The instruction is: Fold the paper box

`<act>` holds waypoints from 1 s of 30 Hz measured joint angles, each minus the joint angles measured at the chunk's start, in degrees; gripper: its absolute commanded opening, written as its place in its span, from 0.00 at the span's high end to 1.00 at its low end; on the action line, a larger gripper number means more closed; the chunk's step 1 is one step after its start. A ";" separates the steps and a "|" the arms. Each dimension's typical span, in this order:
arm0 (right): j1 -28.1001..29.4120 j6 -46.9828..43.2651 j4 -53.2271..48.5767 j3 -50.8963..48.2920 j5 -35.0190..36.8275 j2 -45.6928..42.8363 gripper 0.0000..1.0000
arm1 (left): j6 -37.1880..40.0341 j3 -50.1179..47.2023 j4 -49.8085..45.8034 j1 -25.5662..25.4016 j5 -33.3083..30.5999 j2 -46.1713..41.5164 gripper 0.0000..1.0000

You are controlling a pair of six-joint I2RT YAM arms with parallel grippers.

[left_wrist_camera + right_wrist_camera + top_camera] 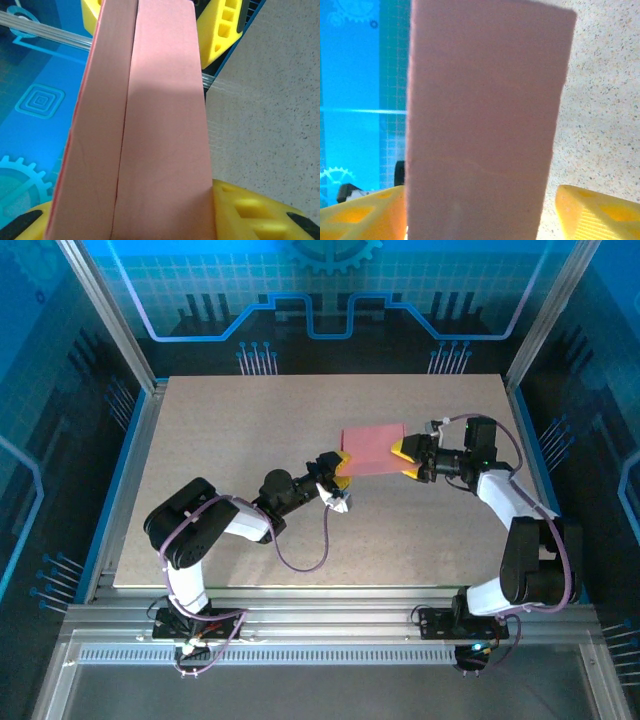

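1. A speckled beige table [250, 520] stands inside blue-lit walls [330, 290] printed with gears and circuit lines.
2. The pink paper box [372, 450], folded, is over the table's middle-right, between both grippers.
3. The left gripper [342, 470] is clamped on its left end.
4. The right gripper [406, 455] has its jaws apart around the right end.

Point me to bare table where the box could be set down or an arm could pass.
Free: the far-left quarter of the table, between its left and far edges; the far strip beyond the paper box; the near-centre strip between the box and the near edge. Crowded: mid-right, where the left gripper and right gripper flank the box.
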 measured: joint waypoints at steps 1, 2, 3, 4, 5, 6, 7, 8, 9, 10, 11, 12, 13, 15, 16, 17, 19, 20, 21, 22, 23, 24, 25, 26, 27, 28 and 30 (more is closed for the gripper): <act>-0.02 -0.50 -0.81 0.61 0.61 -0.09 0.18 | -0.63 0.00 0.02 0.00 -0.04 0.20 0.69; -0.07 -1.20 -1.75 1.09 1.22 -0.28 0.18 | -1.38 0.00 0.02 0.00 -0.09 0.42 0.70; -0.24 -2.08 -3.06 1.53 2.32 -0.74 0.17 | -2.14 0.00 0.00 0.00 -0.09 0.66 0.70; -0.57 -3.21 -4.66 1.88 3.48 -1.46 0.17 | -3.17 0.00 0.00 0.00 -0.13 0.98 0.71; -0.96 -4.24 -5.97 2.16 4.50 -2.27 0.17 | -4.02 0.00 0.02 0.00 -0.24 1.29 0.71; -1.53 -5.51 -7.74 2.60 5.95 -3.34 0.17 | -4.83 -0.02 0.00 0.02 -0.26 1.62 0.71; -2.10 -6.91 -9.46 3.17 7.45 -4.57 0.17 | -6.08 -0.02 0.02 0.07 -0.28 2.12 0.71; -2.56 -8.41 -11.21 3.87 9.14 -5.81 0.17 | -7.04 -0.04 0.02 0.07 -0.28 2.47 0.71; -2.93 -10.23 -13.05 4.81 11.21 -7.30 0.17 | -8.07 -0.17 0.02 0.07 -0.28 2.89 0.70; -3.10 -12.02 -14.80 5.79 13.22 -8.74 0.17 | -9.29 -0.42 -0.04 0.07 -0.28 3.21 0.70; -3.15 -13.57 -16.15 6.64 14.97 -9.97 0.17 | -10.40 -0.70 -0.07 0.07 -0.28 3.37 0.70; -3.15 -15.69 -17.88 7.78 17.11 -11.50 0.17 | -11.80 -1.11 -0.07 0.09 -0.28 3.39 0.70; -3.13 -17.55 -19.19 8.76 19.10 -12.79 0.17 | -13.25 -1.44 -0.02 0.11 -0.31 3.39 0.70; -3.15 -21.05 -21.35 10.23 22.86 -15.02 0.18 | -15.63 -1.90 -0.07 0.11 -0.52 3.37 0.70; -3.13 -22.82 -22.27 10.75 24.72 -16.06 0.18 | -17.46 -2.25 -0.11 0.11 -0.81 3.37 0.70; -3.10 -24.33 -23.17 11.21 26.40 -16.87 0.18 | -18.64 -2.54 -0.26 0.11 -0.92 3.37 0.70; -2.97 -27.74 -24.65 11.85 29.57 -18.32 0.17 | -21.33 -3.32 -1.29 0.11 -1.11 3.13 0.70; -2.73 -29.53 -25.40 12.13 31.26 -18.95 0.17 | -22.56 -3.76 -2.38 0.15 -1.11 2.80 0.71; -2.23 -31.76 -26.12 12.41 33.31 -19.65 0.17 | -23.52 -4.13 -3.67 0.26 -1.09 2.34 0.71; -1.62 -33.35 -26.56 12.52 34.99 -20.11 0.17 | -24.28 -4.50 -5.18 0.37 -1.05 1.68 0.72; -0.46 -35.74 -27.19 12.63 37.18 -20.72 0.17 | -25.24 -4.85 -6.67 0.57 -0.79 0.90 0.72; 1.25 -38.64 -27.96 12.79 39.41 -21.27 0.16 | -26.32 -5.14 -8.31 0.94 -0.22 -0.09 0.72; 2.58 -40.74 -28.39 12.92 40.79 -21.62 0.15 | -27.10 -5.27 -9.57 1.36 0.39 -0.90 0.72; 4.35 -43.60 -29.09 13.14 42.12 -21.86 0.15 | -28.20 -5.29 -11.19 1.97 1.18 -1.88 0.73; 6.29 -46.73 -29.94 13.49 43.06 -21.92 0.14 | -29.24 -5.29 -13.03 2.71 2.19 -3.10 0.73; 7.43 -49.09 -30.75 13.84 43.52 -21.81 0.14 | -30.01 -5.29 -14.60 3.32 3.08 -4.11 0.73; 9.90 -54.53 -32.76 14.97 44.24 -20.94 0.13 | -31.80 -5.29 -18.84 4.90 5.38 -6.78 0.75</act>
